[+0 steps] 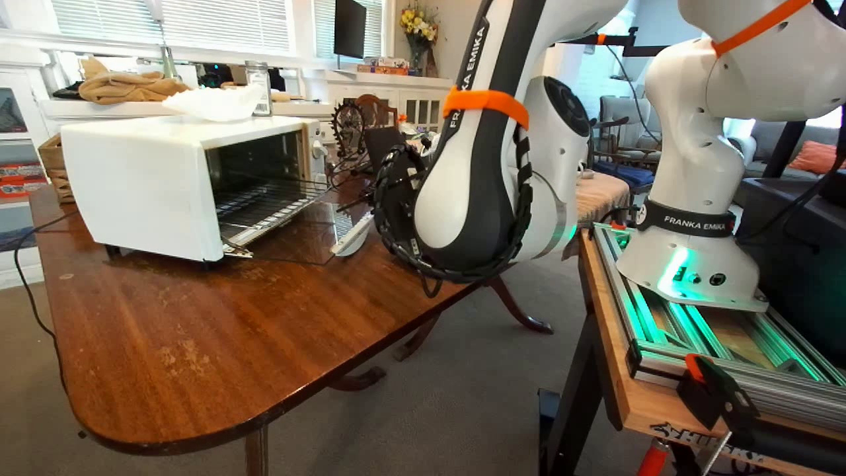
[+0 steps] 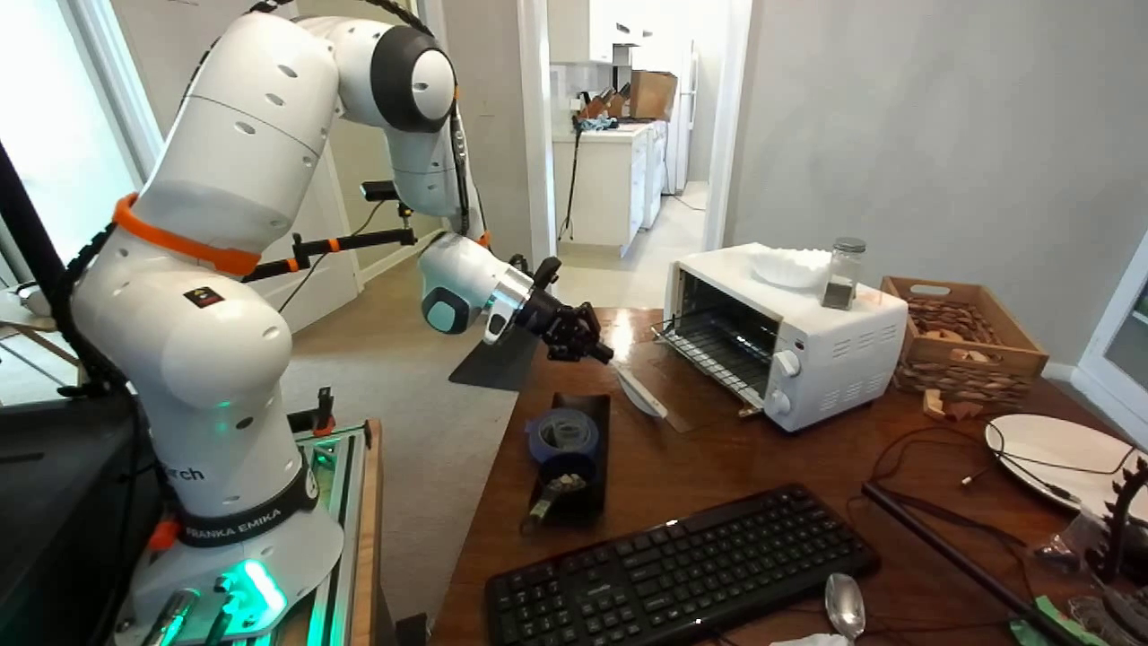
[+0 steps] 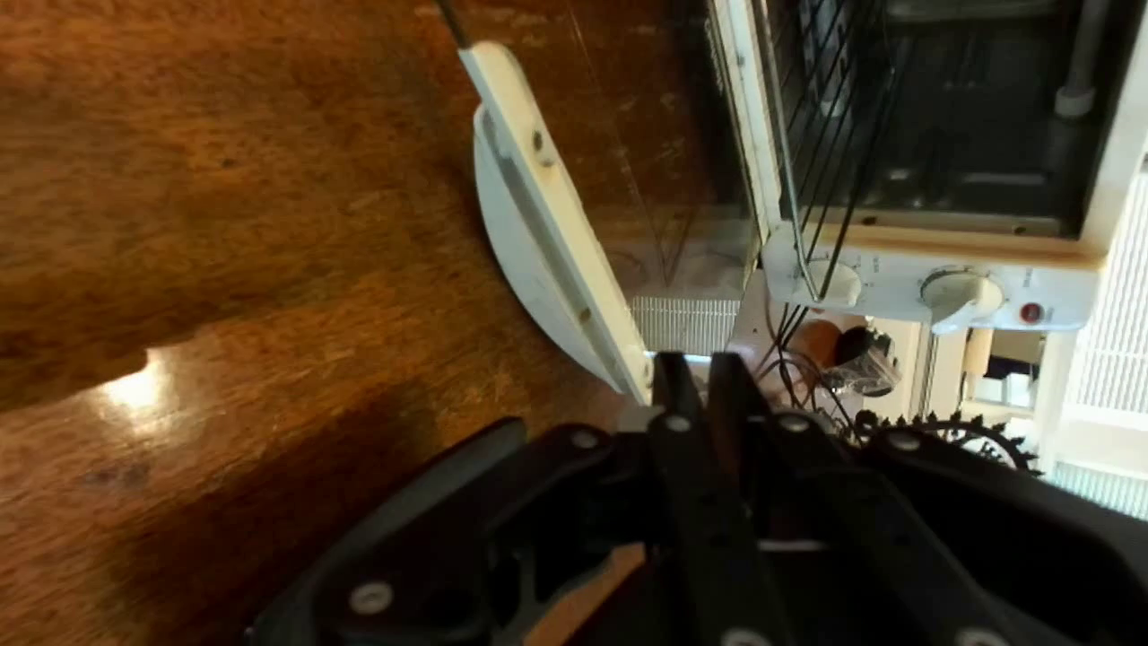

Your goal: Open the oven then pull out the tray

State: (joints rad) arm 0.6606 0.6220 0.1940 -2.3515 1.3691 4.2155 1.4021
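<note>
The white oven (image 1: pixel 145 185) (image 2: pixel 839 359) stands on the wooden table. Its glass door (image 3: pixel 682 135) is folded down, with the white handle (image 1: pixel 353 235) (image 2: pixel 641 393) (image 3: pixel 560 224) lying low in front. A wire rack (image 1: pixel 284 192) (image 2: pixel 708 345), which seems to be the tray, sticks a little out of the oven opening; it also shows in the wrist view (image 3: pixel 825 135). My gripper (image 2: pixel 607 352) (image 3: pixel 702 363) is nearly closed, with a narrow gap and nothing held. Its fingertips are by one end of the handle; whether they touch it I cannot tell. In an exterior view the arm mostly hides the gripper.
A glass jar (image 2: pixel 843 274) and a white crumpled-looking item (image 2: pixel 789 266) sit on the oven. A wicker basket (image 2: pixel 969 350) stands beside it. A black holder with a blue roll (image 2: pixel 563 435) and a keyboard (image 2: pixel 682 574) lie on the table near the arm.
</note>
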